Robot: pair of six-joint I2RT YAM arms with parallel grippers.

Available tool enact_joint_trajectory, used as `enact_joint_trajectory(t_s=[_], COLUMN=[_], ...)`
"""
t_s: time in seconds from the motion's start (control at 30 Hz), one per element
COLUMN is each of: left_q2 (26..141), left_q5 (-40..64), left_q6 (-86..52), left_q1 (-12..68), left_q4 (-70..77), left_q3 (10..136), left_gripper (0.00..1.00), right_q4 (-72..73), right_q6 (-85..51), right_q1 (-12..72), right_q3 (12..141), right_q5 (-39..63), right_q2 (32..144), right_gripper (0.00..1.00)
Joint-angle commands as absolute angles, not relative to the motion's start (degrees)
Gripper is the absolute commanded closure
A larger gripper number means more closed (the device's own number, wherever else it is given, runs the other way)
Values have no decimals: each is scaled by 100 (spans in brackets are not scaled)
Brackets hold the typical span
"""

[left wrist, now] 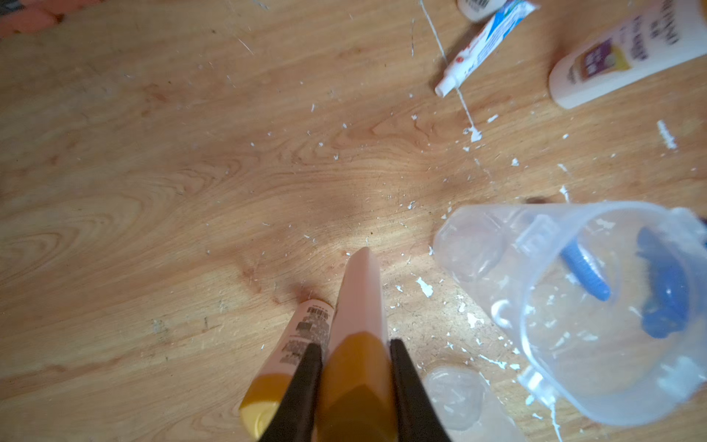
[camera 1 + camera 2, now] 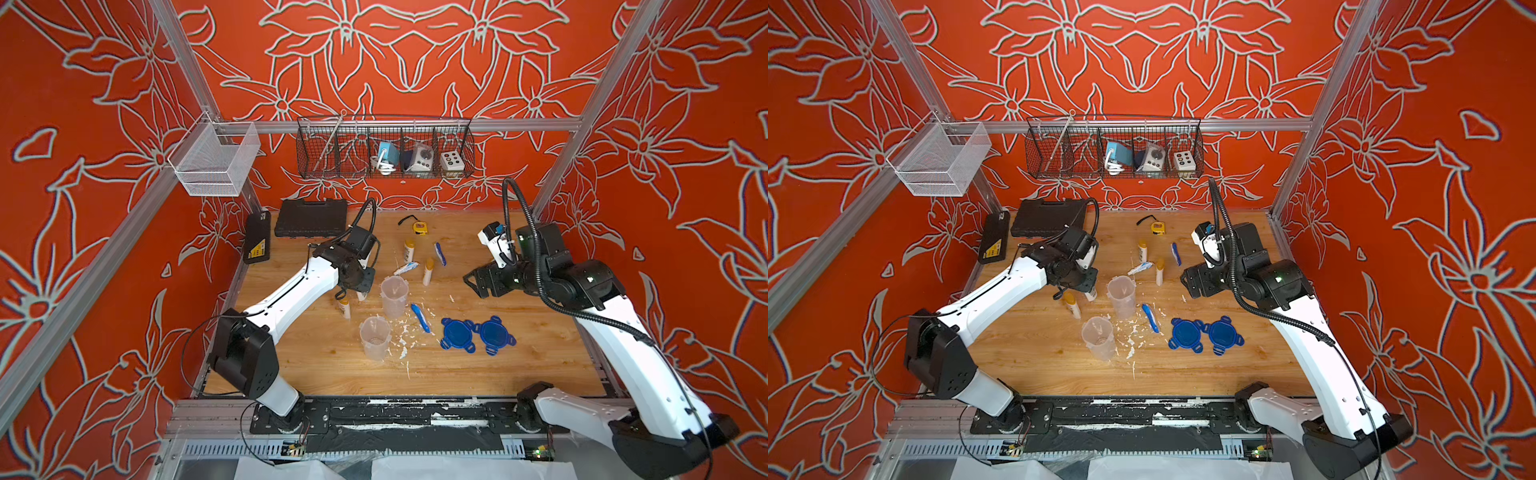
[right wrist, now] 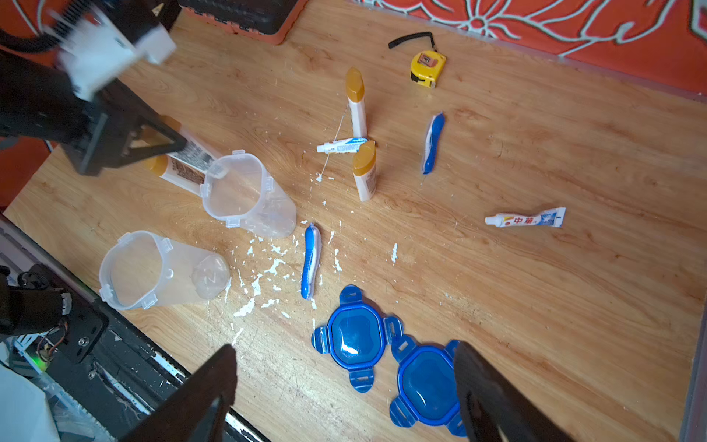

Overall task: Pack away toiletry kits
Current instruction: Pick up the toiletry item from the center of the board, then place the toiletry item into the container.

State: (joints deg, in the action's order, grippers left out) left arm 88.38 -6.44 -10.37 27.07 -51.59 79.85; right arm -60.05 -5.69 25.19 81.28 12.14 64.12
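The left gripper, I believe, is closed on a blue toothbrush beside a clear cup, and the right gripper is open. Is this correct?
Not quite. The left gripper is closed on a yellow-capped bottle, not a toothbrush: the left wrist view shows its fingers against both sides of the yellow cap. The clear cup beside it and the open right gripper are as you say.

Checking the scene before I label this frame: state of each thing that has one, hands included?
Left hand: shut on one bottle, at its cap, which is on.
Right hand: open, empty.
Other three bottles: caps on, apparently standing.
Two cups: upright, lids off, empty.
Two lids: flat on the table, off the cups.
Toothbrushes: lying on the table.
Toothpaste tubes: caps on, lying on the table.
Tape measure: reeled in.
Black case: shut.
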Motion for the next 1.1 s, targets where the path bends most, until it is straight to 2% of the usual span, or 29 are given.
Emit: enact_joint_trajectory(t_s=[0.0,0.1,0.17,0.37,0.53,0.67,0.83,0.97,1.07], left_q2=[8351,8015,7663,6532,5763,5791,6004,6122,6241], left_q5=[-995,-1595,-1529,-439,467,857,667,908,713], left_q6=[-1540,-1881,-2074,-2721,-2916,-2867,-2565,-2546,-2633], left_q1=[2799,2960,3199,3516,3612,3634,3683,3747,3905], left_q4=[-5849,-6595,-6937,-7766,-7788,-7770,-7563,-6812,-6484], left_q3=[8607,9041,9184,9242,8988,8467,8280,7964,7692], left_gripper=[91,94,95,96,96,96,97,97,97], right_q4=[-6439,-6474,-6507,-6427,-6208,-6261,-6483,-6548,-6551], right_q6=[-625,-712,-836,-901,-896,-936,-936,-968,-967], right_q1=[2566,2561,2566,2566,2566,2566,2566,2561,2565], right_q3=[8274,8098,8043,7818,7745,7700,7674,7604,7624], right_q5=[1063,1037,1116,1116,1132,956,749,748,712], right_q2=[6354,6164,6048,5913,5757,5680,5525,5437,5440], right_gripper=[11,11,11,11,11,11,11,11,11])
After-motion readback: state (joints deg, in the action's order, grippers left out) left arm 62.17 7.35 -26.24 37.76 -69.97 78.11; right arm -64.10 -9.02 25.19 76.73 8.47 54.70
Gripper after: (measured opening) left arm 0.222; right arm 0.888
